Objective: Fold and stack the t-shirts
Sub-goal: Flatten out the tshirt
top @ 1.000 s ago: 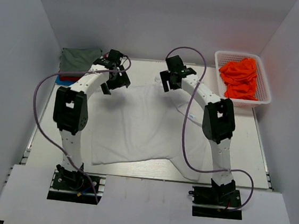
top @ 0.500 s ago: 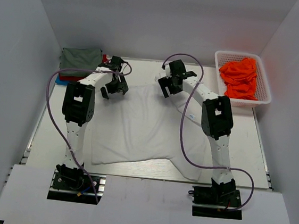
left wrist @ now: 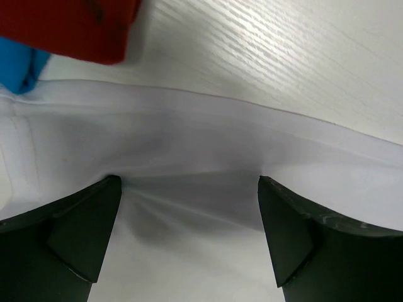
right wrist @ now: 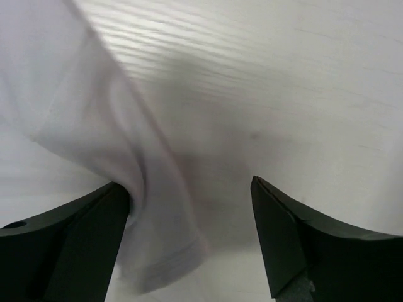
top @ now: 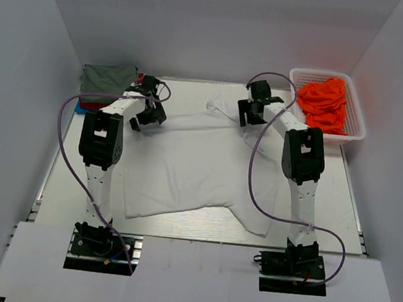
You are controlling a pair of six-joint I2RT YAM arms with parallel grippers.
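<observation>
The white t-shirt lies spread flat in the middle of the worktop, ready for you to fold. The 2 arms sit at its far edge, 1 near each corner. The left jaws stand released, both over the cloth a little short of that edge, just beside the red shirt and blue shirt of the finished stack. The right jaws are also apart, with a fold of cloth against 1 finger and nothing grasped. Over the last second both arms have slid outward, the left toward the stack and the right toward the basket of orange shirts.
</observation>
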